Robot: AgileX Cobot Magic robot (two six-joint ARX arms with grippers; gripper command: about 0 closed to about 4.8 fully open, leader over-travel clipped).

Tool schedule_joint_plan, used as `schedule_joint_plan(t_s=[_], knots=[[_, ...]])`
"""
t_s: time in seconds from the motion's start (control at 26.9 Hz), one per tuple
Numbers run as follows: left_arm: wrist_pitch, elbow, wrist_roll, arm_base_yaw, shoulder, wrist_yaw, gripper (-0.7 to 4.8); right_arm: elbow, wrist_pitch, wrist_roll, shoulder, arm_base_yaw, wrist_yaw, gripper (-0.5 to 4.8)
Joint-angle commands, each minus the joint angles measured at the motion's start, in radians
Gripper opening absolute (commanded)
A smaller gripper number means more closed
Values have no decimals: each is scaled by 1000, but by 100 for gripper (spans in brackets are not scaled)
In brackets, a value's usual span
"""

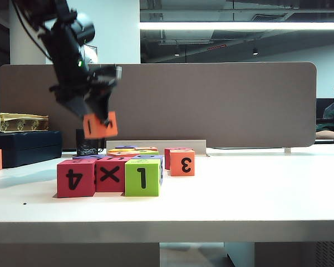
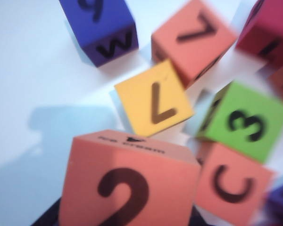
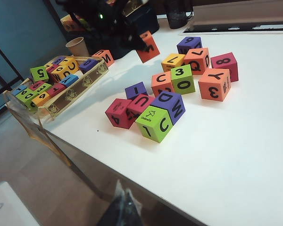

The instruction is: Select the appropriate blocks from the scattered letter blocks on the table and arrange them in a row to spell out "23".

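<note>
Left gripper [image 1: 100, 119] up in the air over the left side of the table [image 1: 256, 194], fingers closed on an orange block [image 1: 100, 125] — clear of the surface. Left wrist view shows that block's face reads "2" [image 2: 127, 186], blurred. Below it lie the scattered blocks: a yellow "L" block [image 2: 153, 99], an orange "C" block [image 2: 233, 181] and a green "3" block [image 2: 245, 120] just beside them. An orange "3" block [image 1: 182, 163] rests on the table at the right edge of the cluster, face to the exterior view; front row there is a red "4" [image 1: 75, 178], a red "X" [image 1: 110, 174] and a green "1" [image 1: 142, 177], touching. Right gripper [image 3: 122, 209] near the table's front edge, well apart from the blocks — dark and blurred, its fingers shut on nothing.
</note>
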Motion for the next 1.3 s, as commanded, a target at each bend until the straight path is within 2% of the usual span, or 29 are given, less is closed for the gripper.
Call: schedule_joint_plan(t_s=[0.04,0.15,0.22,0.37,0.48,0.71,0.93,1.19,1.3], knots=[[-127,85,-201,-42,-9,14,232,3,12,-3,2,0,2,-1],[-179,115,-320,-89,-9,65,232,3,12,-3,2,0,2,-1],[-182,115,-371,-130,-8,114,232,3,13,-3,2,0,2,-1],[-177,114,-393,-216,-4,138,232,3,11,-3,2,-1,2,-1],[-122,109,-514,-323,1,100,232,3,8,-4,2,-1,3,-1],[-90,86,-596,-446,33,-33,232,3,8,-4,1,-2,3,-1],[-87,75,-692,-497,100,-80,232,3,8,-4,1,-2,56,-1],[-93,75,-836,-497,169,-114,232,3,8,-4,1,-1,71,-1],[-97,73,-871,-497,177,-123,232,3,8,-4,1,-1,71,-1]])
